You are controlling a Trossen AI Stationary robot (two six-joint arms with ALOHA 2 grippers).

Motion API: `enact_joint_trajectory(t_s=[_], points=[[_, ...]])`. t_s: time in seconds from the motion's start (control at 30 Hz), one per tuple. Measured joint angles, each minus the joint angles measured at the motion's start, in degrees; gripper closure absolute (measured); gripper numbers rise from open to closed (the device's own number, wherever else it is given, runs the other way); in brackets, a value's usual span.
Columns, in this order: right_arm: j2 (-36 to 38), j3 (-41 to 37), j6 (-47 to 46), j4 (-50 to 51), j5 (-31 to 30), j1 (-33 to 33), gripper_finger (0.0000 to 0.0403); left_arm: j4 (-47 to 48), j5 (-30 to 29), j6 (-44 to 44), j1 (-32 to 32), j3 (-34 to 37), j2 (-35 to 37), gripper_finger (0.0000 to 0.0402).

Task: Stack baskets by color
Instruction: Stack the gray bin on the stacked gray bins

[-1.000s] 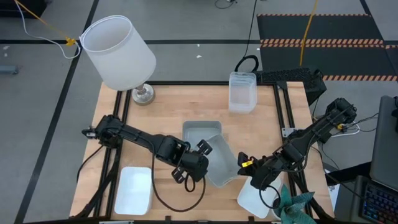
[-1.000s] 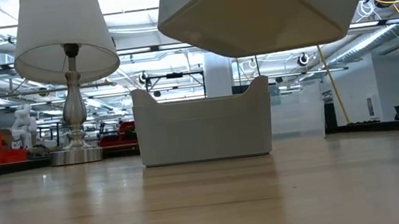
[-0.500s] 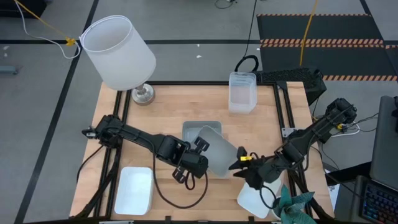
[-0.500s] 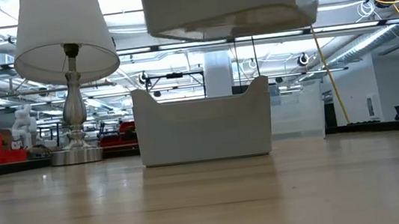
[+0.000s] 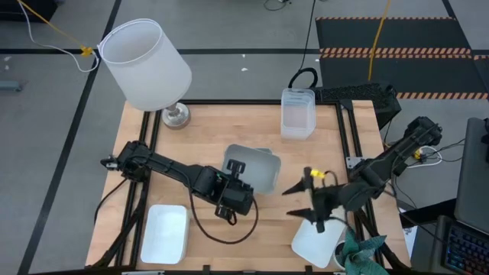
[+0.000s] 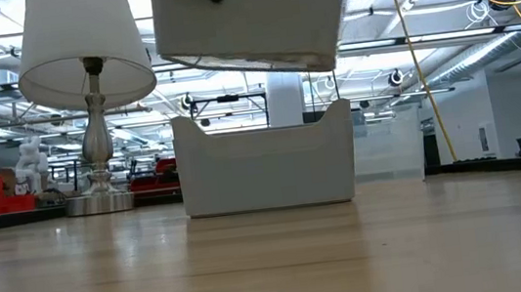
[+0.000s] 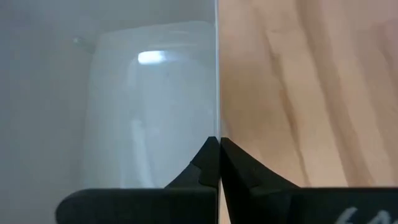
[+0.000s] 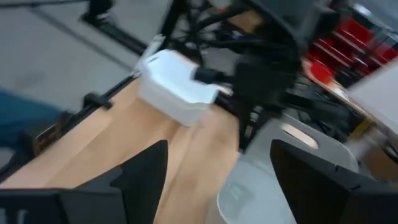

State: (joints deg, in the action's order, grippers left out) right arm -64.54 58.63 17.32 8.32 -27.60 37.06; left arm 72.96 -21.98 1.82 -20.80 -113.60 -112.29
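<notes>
Two grey-blue baskets mid-table, one lifted.
Left pincer [image 5: 238, 174] clamps the raised grey-blue basket [image 5: 256, 169] above the seated one [image 6: 267, 160]; right pincer [image 5: 312, 197] gapes wide, empty, beside a white basket [image 5: 317, 246].

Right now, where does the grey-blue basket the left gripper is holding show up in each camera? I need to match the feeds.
High view: held grey-blue basket at table centre, left gripper on its rim.
Low view: top centre, hanging tilted above the resting basket.
Left wrist view: fills the picture's left half, rim between shut fingers.
Right wrist view: lower right.
Shared landmark: the lamp, also in the low view.
</notes>
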Motion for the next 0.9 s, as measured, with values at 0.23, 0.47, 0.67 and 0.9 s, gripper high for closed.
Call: enact_joint_trajectory(t_s=[0.23,0.47,0.67,0.9], points=[[5.9,0.0,-5.3,5.1,-7.3,2.0,0.0134,0.9,-5.2,-9.7,0.0,0.0,0.2,0.0399],[8.9,0.0,-9.8,10.3,-14.1,4.4,0.0144,0.0,-7.0,-12.6,-0.1,0.0,0.3,0.0399],[9.4,0.0,-10.7,11.8,-16.4,5.5,0.0145,-3.0,-8.5,-10.9,0.4,0.0,0.3,0.0399],[9.4,0.0,-10.7,11.8,-16.6,5.9,0.0145,-5.2,-7.9,-9.2,2.1,3.3,0.3,0.0399]])
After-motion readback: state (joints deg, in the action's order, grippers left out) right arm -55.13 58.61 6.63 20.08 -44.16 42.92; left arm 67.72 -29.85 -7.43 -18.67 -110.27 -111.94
